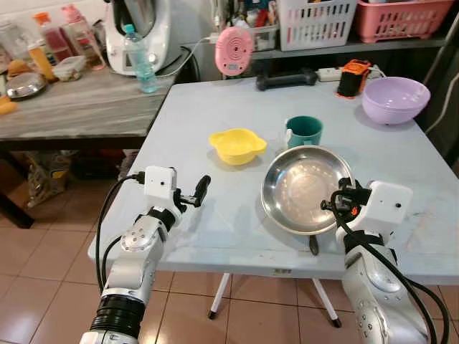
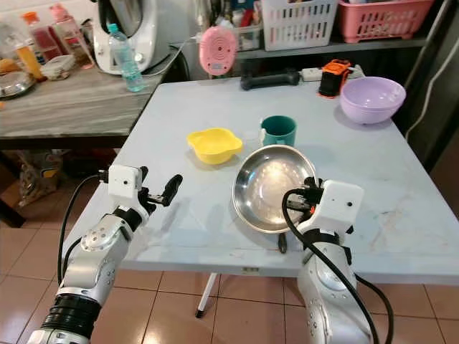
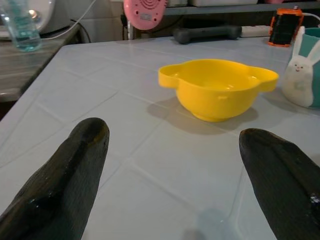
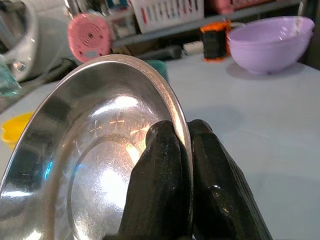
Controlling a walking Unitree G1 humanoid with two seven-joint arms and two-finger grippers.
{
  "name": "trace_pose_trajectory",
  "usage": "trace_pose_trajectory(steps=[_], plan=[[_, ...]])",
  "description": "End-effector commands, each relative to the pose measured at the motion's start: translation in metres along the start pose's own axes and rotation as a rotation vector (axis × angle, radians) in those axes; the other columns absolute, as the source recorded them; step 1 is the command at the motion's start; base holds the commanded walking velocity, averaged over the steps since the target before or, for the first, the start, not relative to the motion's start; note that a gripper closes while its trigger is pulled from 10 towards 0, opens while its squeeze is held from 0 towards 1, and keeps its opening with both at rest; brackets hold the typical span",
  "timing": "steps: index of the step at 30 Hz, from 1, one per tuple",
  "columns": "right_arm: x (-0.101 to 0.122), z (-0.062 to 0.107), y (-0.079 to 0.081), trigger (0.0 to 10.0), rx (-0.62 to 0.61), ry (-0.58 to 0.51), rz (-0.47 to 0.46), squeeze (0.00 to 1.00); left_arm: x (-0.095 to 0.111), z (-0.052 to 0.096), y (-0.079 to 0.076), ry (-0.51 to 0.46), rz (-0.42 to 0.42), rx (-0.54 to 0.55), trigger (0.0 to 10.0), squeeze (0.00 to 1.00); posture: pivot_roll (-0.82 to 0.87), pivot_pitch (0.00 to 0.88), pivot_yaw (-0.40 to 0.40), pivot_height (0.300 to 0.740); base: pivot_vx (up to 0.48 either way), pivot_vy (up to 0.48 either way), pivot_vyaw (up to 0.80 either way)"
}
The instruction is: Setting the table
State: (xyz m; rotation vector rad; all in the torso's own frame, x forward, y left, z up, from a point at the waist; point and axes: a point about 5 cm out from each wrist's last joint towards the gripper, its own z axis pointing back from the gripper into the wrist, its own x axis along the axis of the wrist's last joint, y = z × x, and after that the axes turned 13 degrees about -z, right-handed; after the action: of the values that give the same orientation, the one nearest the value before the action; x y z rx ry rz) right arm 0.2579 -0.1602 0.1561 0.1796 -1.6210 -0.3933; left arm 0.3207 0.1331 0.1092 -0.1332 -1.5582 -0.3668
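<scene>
The steel plate is being held above the front part of the pale blue-grey table, a round, shallow, shiny dish catching the room light in its well. The right gripper is pinching its near rim, one black finger inside the dish and one outside, closed tight on the metal; in the right wrist view the plate is looking tilted against the fingers.

The left gripper is hovering over the table's front left part, its two fingers spread wide and holding nothing. It is pointing toward the yellow bowl, which is standing upright just beyond it, well clear of the fingers.

Close behind the plate, one teal mug is standing, with a white rabbit figure on its side showing in the left wrist view. The yellow bowl is resting just to the mug's left. At the far right corner one lilac bowl is sitting, with a small orange-and-black device beside it and a black dumbbell lying along the back edge. A pink round gadget is standing at the table's far edge.

On the grey counter to the left, one clear water bottle is standing beside a white appliance.
</scene>
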Motion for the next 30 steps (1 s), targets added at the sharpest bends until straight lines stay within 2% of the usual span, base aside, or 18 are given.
trace_pose_trajectory(steps=[1, 7, 20, 30], plan=[[0.0005, -0.0020, 0.0022, 10.0, 0.013, -0.005, -0.004, 0.00, -0.0014, -0.0004, 0.0050, 0.014, 0.010, 0.017, 10.0, 0.00, -0.18, 0.000, 0.135, 0.740, 0.000, 0.000, 0.00], [0.0024, -0.0035, 0.0016, 10.0, 0.015, -0.009, -0.002, 0.00, -0.0025, -0.0024, 0.0038, 0.020, 0.020, 0.022, 10.0, 0.00, -0.19, 0.000, 0.128, 0.740, 0.000, 0.000, 0.00], [0.0023, -0.0036, 0.0020, 10.0, 0.017, -0.004, -0.005, 0.00, -0.0022, -0.0034, 0.0028, 0.019, 0.025, 0.024, 10.0, 0.00, -0.18, 0.000, 0.124, 0.740, 0.000, 0.000, -0.65], [0.0027, -0.0051, 0.0016, 10.0, 0.011, -0.006, -0.019, 0.00, -0.0030, -0.0044, 0.0046, 0.018, 0.015, 0.025, 10.0, 0.00, -0.18, 0.000, 0.127, 0.740, 0.000, 0.000, 0.00]])
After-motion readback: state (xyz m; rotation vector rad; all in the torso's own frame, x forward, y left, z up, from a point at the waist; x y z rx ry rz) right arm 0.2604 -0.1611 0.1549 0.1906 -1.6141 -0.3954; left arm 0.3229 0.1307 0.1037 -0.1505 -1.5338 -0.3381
